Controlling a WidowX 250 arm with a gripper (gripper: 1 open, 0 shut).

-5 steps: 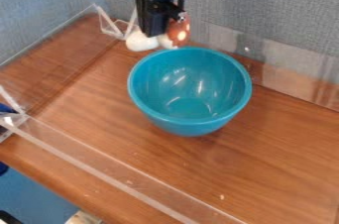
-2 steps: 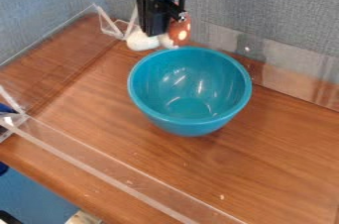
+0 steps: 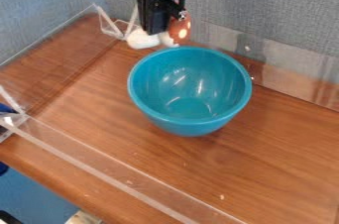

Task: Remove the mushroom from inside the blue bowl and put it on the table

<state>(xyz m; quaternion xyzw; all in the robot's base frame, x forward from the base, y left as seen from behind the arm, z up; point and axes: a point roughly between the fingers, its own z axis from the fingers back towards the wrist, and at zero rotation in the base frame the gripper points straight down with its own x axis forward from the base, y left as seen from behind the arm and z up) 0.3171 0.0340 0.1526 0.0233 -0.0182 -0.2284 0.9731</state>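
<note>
The blue bowl (image 3: 189,90) stands in the middle of the table (image 3: 79,94), and nothing shows inside it. Just beyond its far rim is the mushroom (image 3: 138,40), lying sideways with its white stem to the left and its orange cap to the right. My black gripper (image 3: 159,35) points straight down and is shut on the mushroom's middle. I cannot tell whether the mushroom touches the tabletop or hangs just above it.
Low clear acrylic panels (image 3: 93,159) edge the table along the front, the left and the back right. A grey-blue wall (image 3: 265,5) rises close behind the gripper. Bare wood lies left of and in front of the bowl.
</note>
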